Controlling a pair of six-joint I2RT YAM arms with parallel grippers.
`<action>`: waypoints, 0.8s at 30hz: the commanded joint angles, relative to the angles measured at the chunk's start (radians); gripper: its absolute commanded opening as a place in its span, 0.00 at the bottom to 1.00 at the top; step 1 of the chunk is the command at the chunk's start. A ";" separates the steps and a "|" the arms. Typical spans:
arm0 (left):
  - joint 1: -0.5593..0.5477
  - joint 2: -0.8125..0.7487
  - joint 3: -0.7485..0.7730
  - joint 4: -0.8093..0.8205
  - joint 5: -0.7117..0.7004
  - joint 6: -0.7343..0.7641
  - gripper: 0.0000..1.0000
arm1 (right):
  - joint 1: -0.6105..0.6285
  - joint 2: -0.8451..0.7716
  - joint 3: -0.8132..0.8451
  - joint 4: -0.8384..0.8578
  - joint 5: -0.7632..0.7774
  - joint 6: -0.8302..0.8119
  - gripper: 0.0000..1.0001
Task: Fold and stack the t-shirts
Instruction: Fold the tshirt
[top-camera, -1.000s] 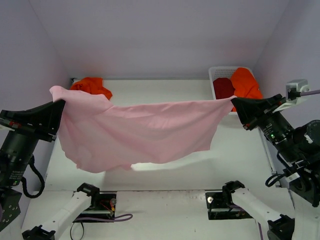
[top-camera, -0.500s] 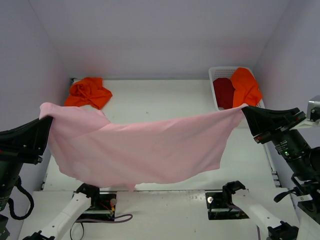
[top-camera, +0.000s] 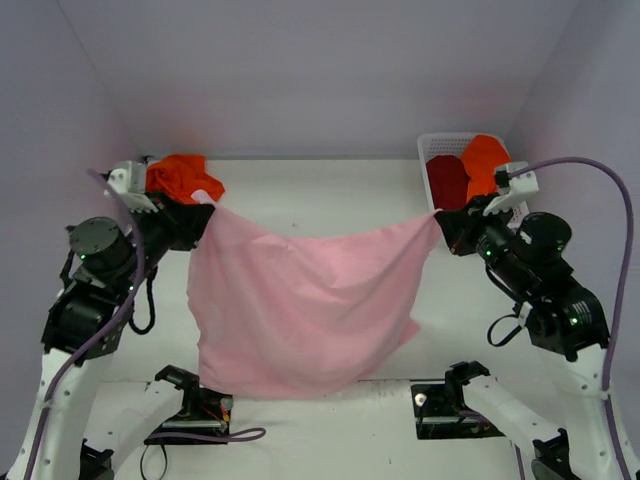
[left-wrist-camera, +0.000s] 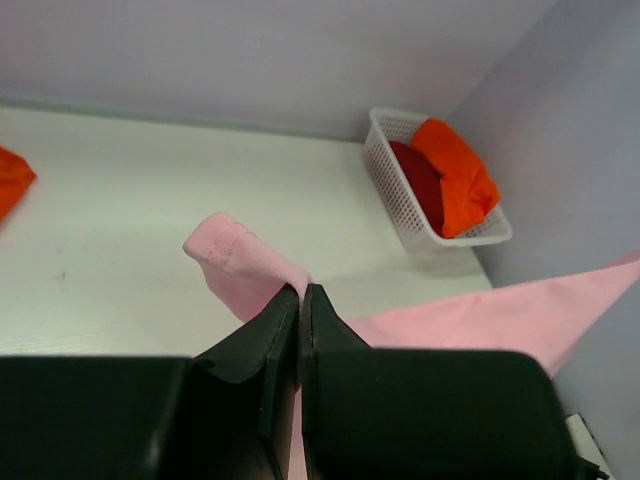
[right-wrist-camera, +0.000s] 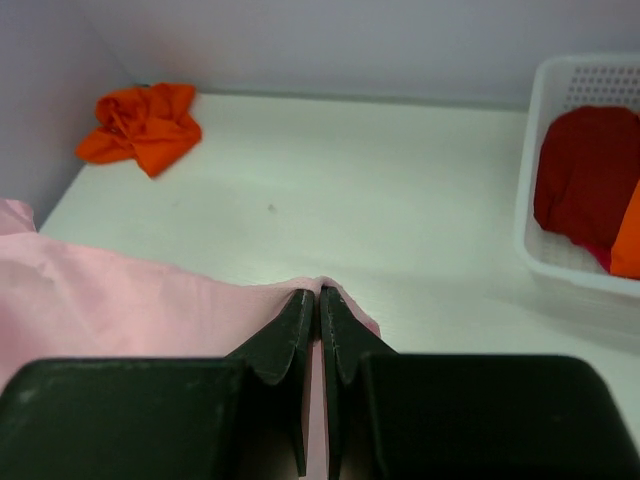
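A light pink t-shirt (top-camera: 300, 300) hangs spread between both arms above the table, its lower edge draping toward the near edge. My left gripper (top-camera: 203, 207) is shut on its left corner, where pink cloth (left-wrist-camera: 245, 265) bunches past the gripper (left-wrist-camera: 300, 290). My right gripper (top-camera: 440, 218) is shut on the right corner, with cloth (right-wrist-camera: 150, 300) stretching left of the gripper (right-wrist-camera: 320, 292). A crumpled orange t-shirt (top-camera: 180, 180) lies at the back left. A dark red t-shirt (top-camera: 446, 178) and another orange t-shirt (top-camera: 482, 162) sit in the basket.
A white latticed basket (top-camera: 432, 143) stands at the back right against the wall. Walls close in the table on the left, back and right. The arm bases (top-camera: 190, 405) are bolted at the near edge.
Both grippers have swung inward and toward the back of the table, bringing the pink shirt's corners closer together. The shirt now hangs narrower and longer, reaching the near edge.
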 joint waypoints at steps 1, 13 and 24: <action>0.003 0.032 -0.020 0.168 0.018 -0.019 0.00 | -0.006 0.036 -0.031 0.116 0.063 -0.013 0.00; 0.003 0.130 -0.164 0.298 -0.002 -0.014 0.00 | -0.008 0.149 -0.177 0.201 0.127 -0.029 0.00; 0.003 0.239 -0.276 0.430 -0.012 -0.022 0.00 | -0.008 0.251 -0.257 0.320 0.144 -0.036 0.00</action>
